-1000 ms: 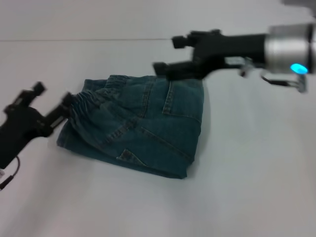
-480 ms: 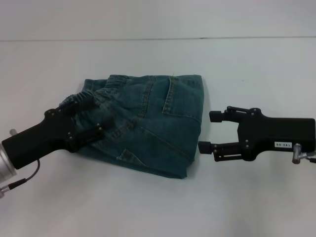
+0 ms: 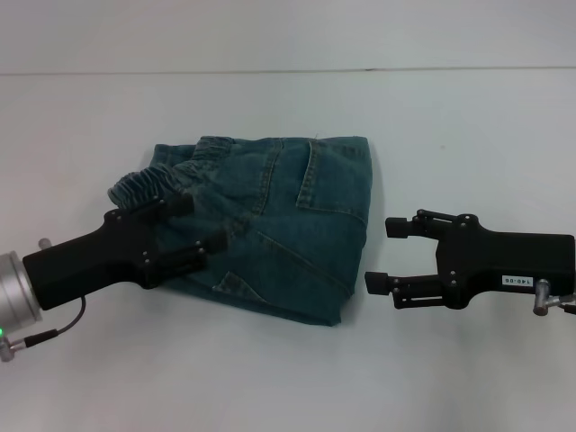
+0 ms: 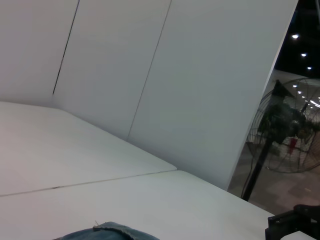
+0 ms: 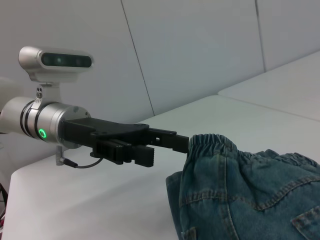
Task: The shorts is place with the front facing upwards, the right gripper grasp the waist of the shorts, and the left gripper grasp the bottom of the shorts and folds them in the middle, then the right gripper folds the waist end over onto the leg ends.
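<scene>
My left hand (image 3: 200,227) lies nearest, well above the shorts (image 3: 270,225) by their waist (image 3: 148,184), fingers parted, gripping nothing. My right hand (image 3: 387,254) waits open just beside them. They lie folded on the tabletop (image 3: 450,117); I judge folding done.

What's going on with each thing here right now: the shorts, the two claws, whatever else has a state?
shorts: folded into a bundle, lying on the white table, held by nothing
waistband: crinkled, bunched at the robot's left side of the bundle
left gripper: open, well above the waistband side of the shorts
right gripper: open, empty, just beside the shorts' other edge, apart from the cloth
</scene>
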Controlling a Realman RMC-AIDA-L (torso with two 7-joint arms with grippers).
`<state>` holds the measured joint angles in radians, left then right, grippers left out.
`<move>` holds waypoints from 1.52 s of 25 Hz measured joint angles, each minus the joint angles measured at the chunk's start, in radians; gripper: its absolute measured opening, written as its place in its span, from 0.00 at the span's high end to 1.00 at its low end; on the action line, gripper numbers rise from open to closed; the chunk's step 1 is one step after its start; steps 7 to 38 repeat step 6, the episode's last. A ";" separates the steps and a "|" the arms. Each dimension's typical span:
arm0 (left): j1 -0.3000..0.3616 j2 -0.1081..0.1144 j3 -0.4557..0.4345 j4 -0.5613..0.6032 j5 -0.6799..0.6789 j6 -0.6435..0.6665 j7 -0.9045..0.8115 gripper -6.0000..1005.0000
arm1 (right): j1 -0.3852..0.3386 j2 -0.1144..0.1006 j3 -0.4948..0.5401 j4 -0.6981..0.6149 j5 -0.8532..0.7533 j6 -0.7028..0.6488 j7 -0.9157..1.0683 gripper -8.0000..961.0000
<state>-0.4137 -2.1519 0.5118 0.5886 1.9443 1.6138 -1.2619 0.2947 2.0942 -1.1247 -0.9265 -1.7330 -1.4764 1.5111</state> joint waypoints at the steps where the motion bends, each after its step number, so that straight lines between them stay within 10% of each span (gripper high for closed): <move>1: 0.001 0.000 -0.001 0.000 0.000 0.000 -0.003 0.15 | 0.000 0.000 0.000 0.000 0.000 0.001 0.000 0.00; 38: 0.014 -0.003 -0.002 0.002 0.002 0.000 -0.011 0.15 | 0.000 0.000 0.000 0.001 0.001 0.003 -0.001 0.00</move>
